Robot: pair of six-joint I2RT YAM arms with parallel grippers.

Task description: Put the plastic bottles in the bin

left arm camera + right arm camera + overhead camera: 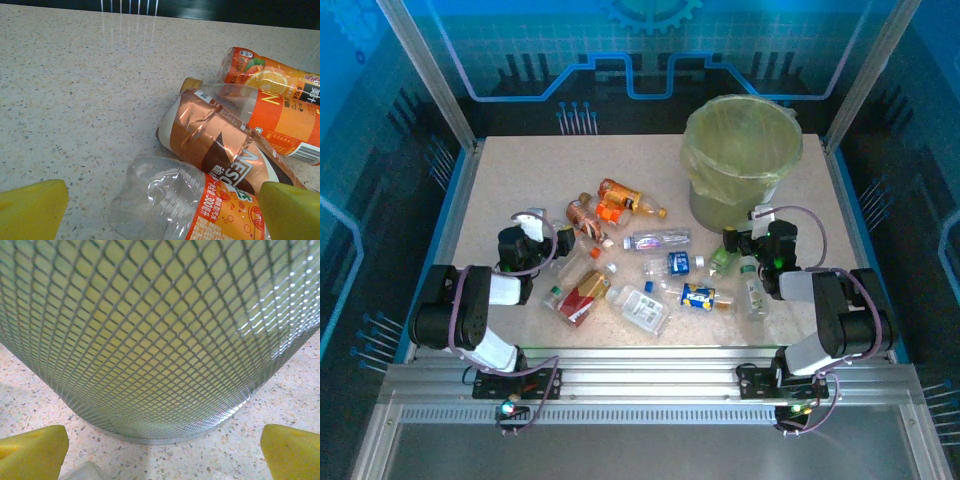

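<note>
The small, crushed plastic bottles (657, 240) are scattered over the middle of the pale speckled stone-look table (520, 170). None can be made out inside the round grey-green mesh waste bin (725, 205), which is lined with a yellow-green bag and stands at the far right.

The left gripper (160, 215) is held wide open and empty, low over a crumpled clear bottle with an orange label (165, 200). That bottle lies touching a copper-foil-labelled brown bottle (215, 145), and two orange-labelled bottles (280, 112) are packed behind it. Two could be caught at once by a closing grip, or the slick crushed plastic could be squeezed out sideways.

The right gripper (162, 452) is likewise open and empty, and is pointed at the bin's mesh wall from just beside it. The bin could be shoved or tipped by any forward move. A green bottle (723, 258) lies close by that arm and could be knocked away. The bin's high rim must be cleared at each drop.
</note>
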